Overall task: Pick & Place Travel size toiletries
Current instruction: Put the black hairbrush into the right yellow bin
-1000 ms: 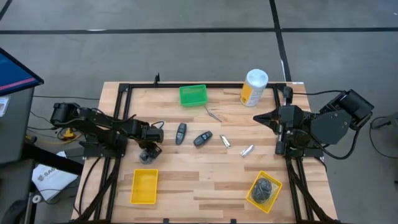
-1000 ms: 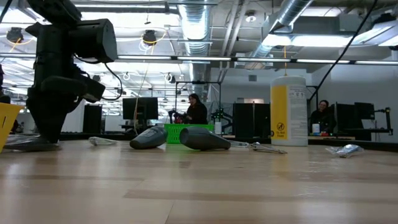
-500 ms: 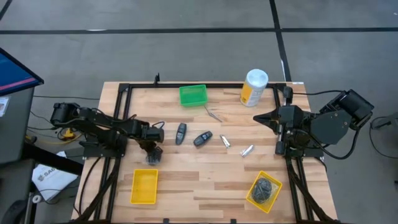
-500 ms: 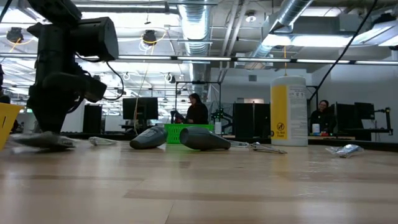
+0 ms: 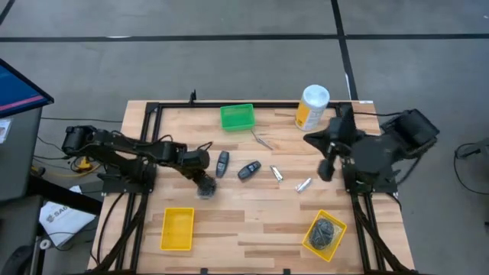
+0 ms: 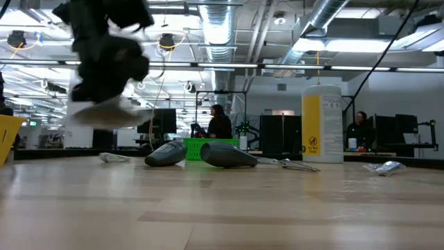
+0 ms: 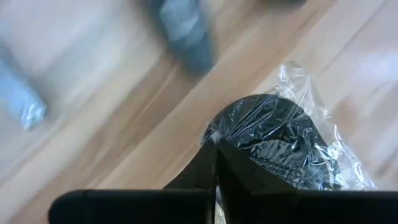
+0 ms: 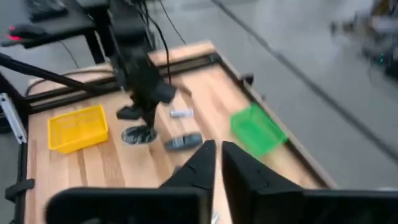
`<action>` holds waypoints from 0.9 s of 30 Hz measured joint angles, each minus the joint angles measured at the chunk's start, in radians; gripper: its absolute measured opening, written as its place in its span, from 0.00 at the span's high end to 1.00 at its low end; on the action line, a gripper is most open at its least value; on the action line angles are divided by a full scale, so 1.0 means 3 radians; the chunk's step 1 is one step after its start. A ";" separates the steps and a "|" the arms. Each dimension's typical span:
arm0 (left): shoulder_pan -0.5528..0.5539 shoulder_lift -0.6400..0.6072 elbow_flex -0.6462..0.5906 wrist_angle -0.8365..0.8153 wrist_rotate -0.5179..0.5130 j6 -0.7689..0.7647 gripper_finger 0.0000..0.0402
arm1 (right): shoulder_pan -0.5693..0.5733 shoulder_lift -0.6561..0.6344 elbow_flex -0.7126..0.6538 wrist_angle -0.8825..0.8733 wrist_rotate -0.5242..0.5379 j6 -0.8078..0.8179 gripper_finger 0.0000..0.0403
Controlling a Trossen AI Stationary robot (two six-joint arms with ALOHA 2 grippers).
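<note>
Wooden table (image 5: 252,221) in an open workshop: left gripper (image 5: 203,186) clamped on a plastic-wrapped black round bundle (image 7: 273,146), raised above the tabletop near two dark oval pieces (image 5: 235,166); right gripper (image 5: 328,168) nearly closed, empty.

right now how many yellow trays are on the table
2: an empty yellow tray at the table's front left, and another yellow tray at the front right holding a black bundle.

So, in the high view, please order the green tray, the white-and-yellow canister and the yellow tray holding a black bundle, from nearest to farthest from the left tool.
Measured from the left tool:
1. Green tray, at the far edge.
2. White-and-yellow canister, far right.
3. Yellow tray with the black bundle, near right corner.
</note>
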 joint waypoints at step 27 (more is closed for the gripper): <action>0.0001 -0.0001 0.1062 0.1968 -0.1567 0.1282 1.00 | -0.0863 0.0797 -0.0003 0.0406 -0.0686 0.0827 0.37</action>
